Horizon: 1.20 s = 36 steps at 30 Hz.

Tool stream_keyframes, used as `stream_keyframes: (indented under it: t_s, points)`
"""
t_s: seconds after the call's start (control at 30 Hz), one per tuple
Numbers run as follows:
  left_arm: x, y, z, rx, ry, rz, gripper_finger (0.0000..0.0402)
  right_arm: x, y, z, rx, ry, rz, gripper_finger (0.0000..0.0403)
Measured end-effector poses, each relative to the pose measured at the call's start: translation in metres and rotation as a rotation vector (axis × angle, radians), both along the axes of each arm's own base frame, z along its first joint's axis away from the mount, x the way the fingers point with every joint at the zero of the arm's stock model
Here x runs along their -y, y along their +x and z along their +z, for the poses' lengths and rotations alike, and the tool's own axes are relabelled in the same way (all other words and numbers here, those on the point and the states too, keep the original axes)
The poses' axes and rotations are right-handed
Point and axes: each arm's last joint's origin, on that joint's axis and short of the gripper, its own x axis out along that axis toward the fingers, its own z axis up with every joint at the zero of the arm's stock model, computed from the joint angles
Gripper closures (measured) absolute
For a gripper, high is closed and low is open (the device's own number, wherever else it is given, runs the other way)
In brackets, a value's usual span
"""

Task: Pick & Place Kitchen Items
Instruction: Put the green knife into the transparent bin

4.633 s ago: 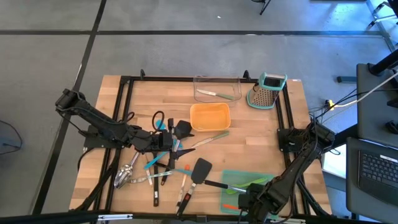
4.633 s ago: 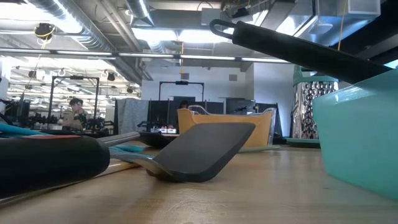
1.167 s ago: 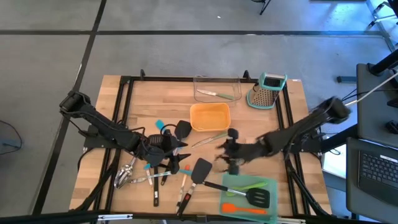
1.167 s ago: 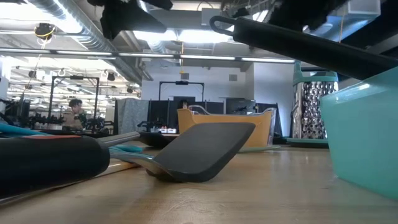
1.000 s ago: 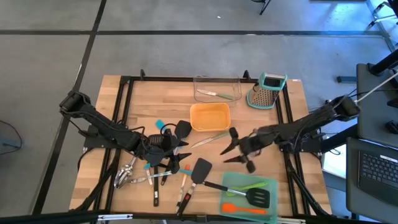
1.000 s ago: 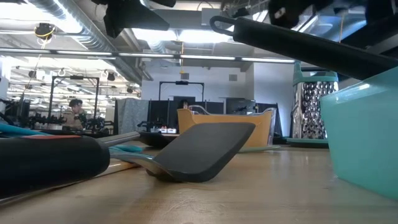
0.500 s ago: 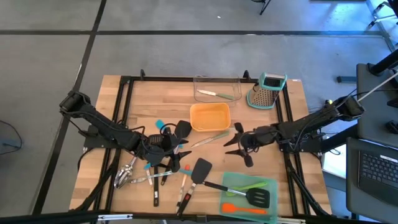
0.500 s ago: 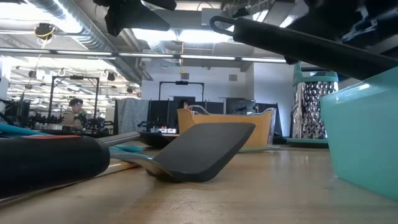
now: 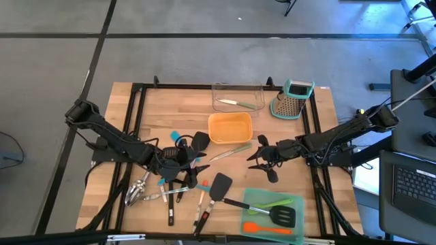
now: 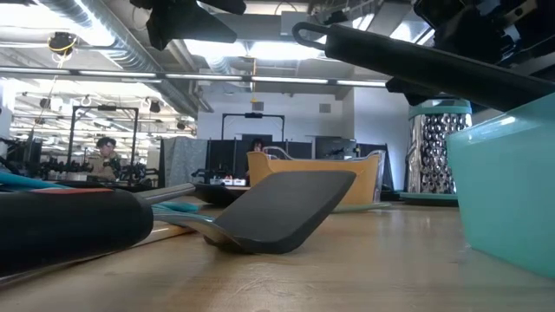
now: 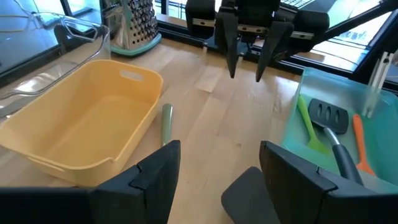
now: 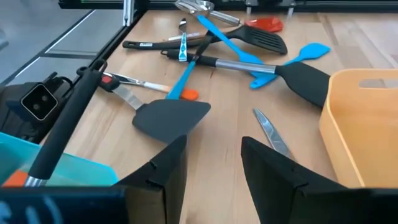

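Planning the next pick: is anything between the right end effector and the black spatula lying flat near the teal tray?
Nothing visible. The right end effector hovers open and empty over bare table. The black spatula lies flat with bare wood between; the teal tray sits beside the path.

Clear tray's (image 9: 238, 96) utensil — too small

No legible text, label, brand, number or sign in any view. Small pale marks on the handle of one utensil (image 12: 184, 47) in the pile: too small to read. Pale square outline symbol on a dark housing (image 12: 41, 101) at the table edge: a graphic only, no characters. Background room in the low view: no readable signage.
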Motion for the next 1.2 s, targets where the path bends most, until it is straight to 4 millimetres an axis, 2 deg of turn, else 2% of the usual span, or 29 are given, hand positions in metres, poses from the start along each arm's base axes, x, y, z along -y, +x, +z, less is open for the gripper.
stream_keyframes:
  t_s: [0.27,0.43,0.53,0.67,0.9,1.2]
  points:
    - [0.0,0.0,0.0,-0.001,0.012,0.004,0.0187,0.002,-0.003,-0.006,-0.06,-0.035,-0.011,0.0251]
    - [0.0,0.0,0.0,0.0,0.012,0.004,0.0187,0.013,-0.009,-0.016,-0.15,-0.178,-0.265,0.0251]
    - [0.0,0.0,0.0,0.0,0.012,0.004,0.0187,0.019,-0.009,-0.018,-0.175,-0.181,-0.342,0.0251]
    - [0.0,0.0,0.0,-0.001,0.011,0.003,0.0187,0.027,-0.007,-0.021,-0.203,-0.172,-0.372,0.0251]
    - [0.0,0.0,0.0,-0.001,0.01,0.002,0.0187,0.045,0.004,-0.048,-0.359,-0.111,-0.364,0.0251]
    - [0.0,0.0,0.0,-0.002,0.005,-0.006,0.0187,0.062,0.019,-0.073,-0.406,-0.161,-0.389,0.0251]
